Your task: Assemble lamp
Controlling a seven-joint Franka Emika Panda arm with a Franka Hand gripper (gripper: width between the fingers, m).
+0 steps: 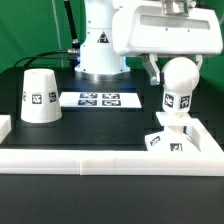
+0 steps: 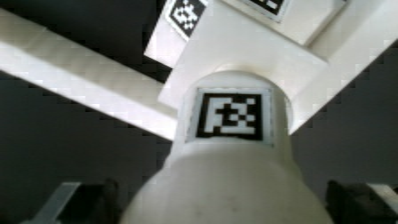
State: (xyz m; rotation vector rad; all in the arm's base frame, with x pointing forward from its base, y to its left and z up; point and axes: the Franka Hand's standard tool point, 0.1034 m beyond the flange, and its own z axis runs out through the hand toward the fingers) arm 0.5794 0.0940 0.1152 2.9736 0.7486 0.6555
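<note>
You are looking at the bulb-fitting step, as I judge it. At the exterior view's left, the shade (image 1: 40, 98) is standing alone on the table with its wide mouth down, and it is waiting for its turn. In the middle, the marker board (image 1: 98, 99) is lying flat. Toward the right, the gripper (image 1: 176, 72) is grasping the bulb (image 1: 178, 97): its fingers (image 2: 80, 200) are pressing on the two sides of the ball, and the neck is pointing down. The bulb is standing upright in the socket of the base (image 1: 168, 140).

For the next move, I cannot tell if a turning is needed to seat it before you open the fingers and release the bulb. Keep the grip firm, because the ball is round and it can slip.

There is no true container here. The shade is acting like a cup turned over, and its inside is hidden. The socket of the base is covered by the bulb. The rail (image 1: 90, 160) is closing the work area, and the base is sitting inside its corner at the right.
</note>
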